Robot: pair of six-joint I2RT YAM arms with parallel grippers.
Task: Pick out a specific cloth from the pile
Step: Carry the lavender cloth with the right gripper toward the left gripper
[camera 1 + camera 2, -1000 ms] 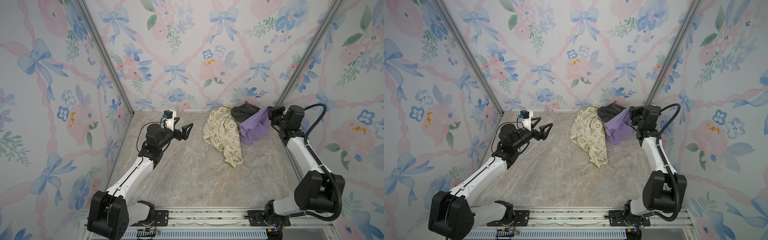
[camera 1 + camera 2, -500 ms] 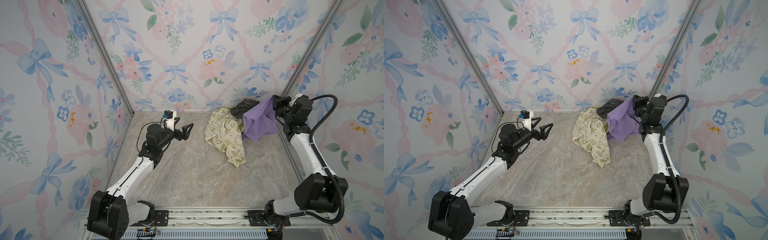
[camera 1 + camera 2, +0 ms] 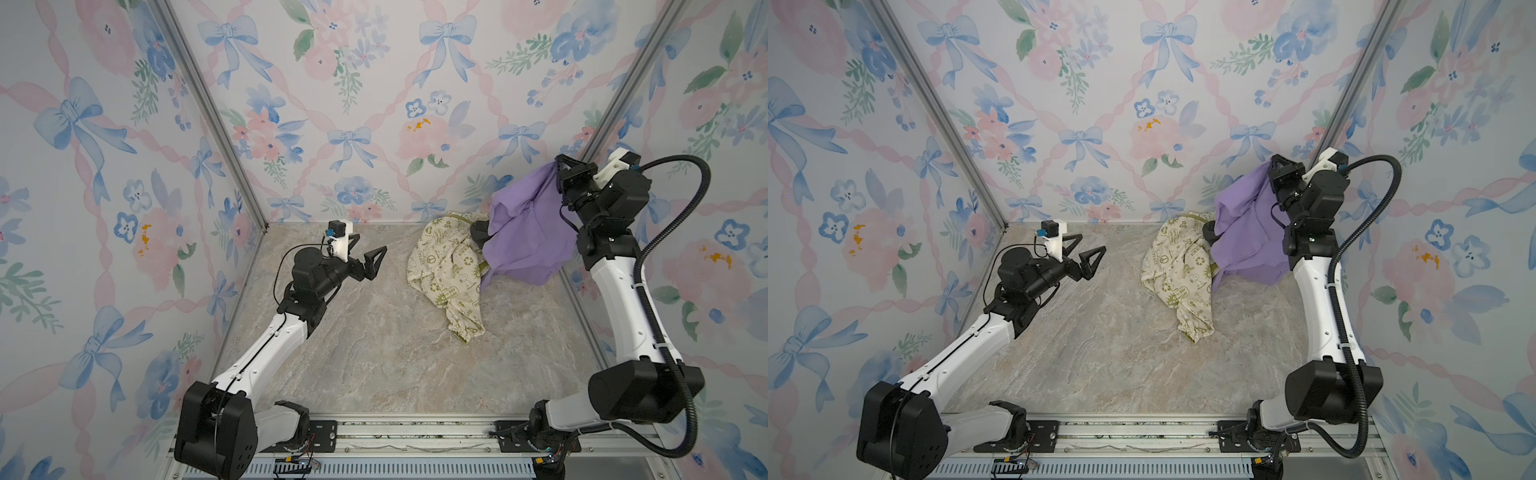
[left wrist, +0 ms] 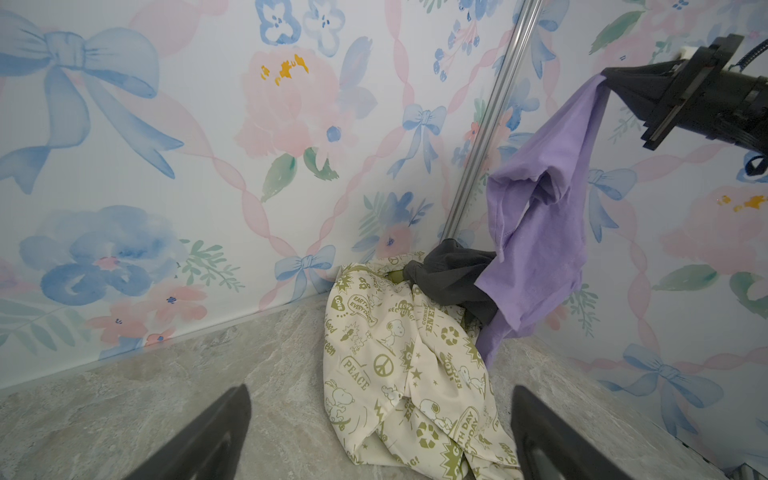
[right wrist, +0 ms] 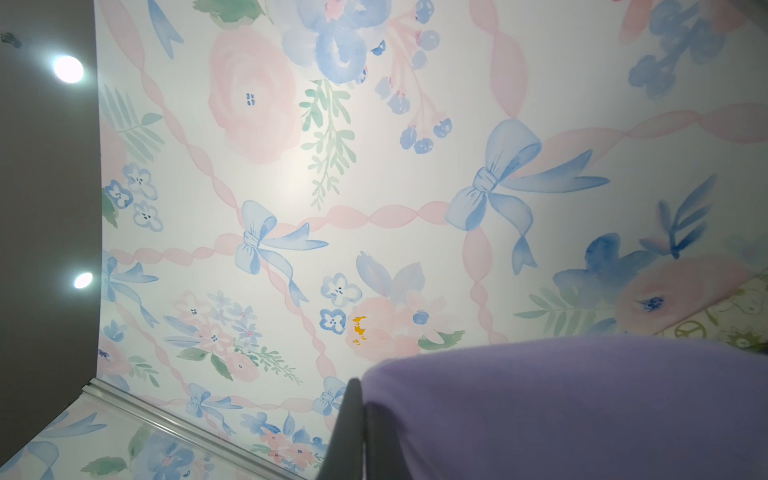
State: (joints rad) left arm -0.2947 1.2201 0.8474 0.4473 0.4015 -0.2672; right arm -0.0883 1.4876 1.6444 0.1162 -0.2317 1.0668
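Hanging from the tightly pinching right end effector (image 3: 559, 163), the soft plain purple cloth (image 3: 524, 237) trails down onto the pile (image 3: 444, 270) in the table's (image 3: 374, 353) far right corner; the left end effector (image 3: 371, 242) gapes wide, farther off.

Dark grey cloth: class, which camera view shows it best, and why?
The left wrist view: the dark grey cloth shows broadly there, beside the lavender cloth. Both top views show only a sliver behind it. The right wrist view shows none.

cloth (image 3: 525, 232): plain lavender, sleeved, thin; hangs lifted by its top edge over the pile, lower hem touching it.
pile (image 3: 446, 270): crumpled cream olive-printed sheet (image 4: 399, 374); dark grey piece (image 4: 449, 278) on top, against the cloth.
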